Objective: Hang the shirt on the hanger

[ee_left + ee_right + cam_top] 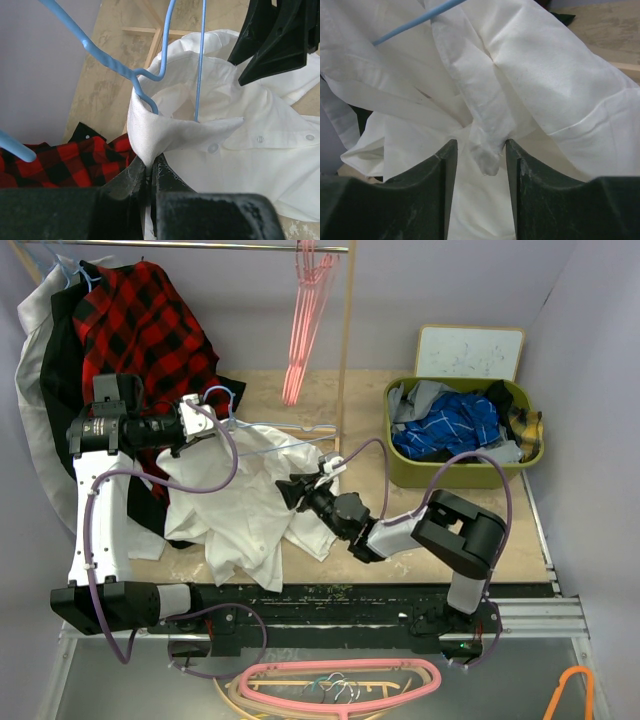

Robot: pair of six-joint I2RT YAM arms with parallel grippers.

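The white shirt (250,505) lies bunched on the table, its collar lifted at the left. My left gripper (197,420) is shut on the collar edge (150,135), pinched tight between both fingers. The light-blue hanger (285,430) lies across the collar, its hook (225,395) by my left gripper. Its wires (200,60) run down into the neck opening. My right gripper (296,490) is low at the shirt's right side, open. A loose fold of the shirt (485,150) hangs between its fingers (437,170). A blue hanger wire (415,21) crosses above.
A red-and-black plaid shirt (150,320) hangs from the rail at the back left. Pink hangers (305,320) hang beside a wooden post (346,350). A green bin (440,475) with a blue checked garment (450,425) stands at the right. More pink hangers (340,680) lie below the table's front.
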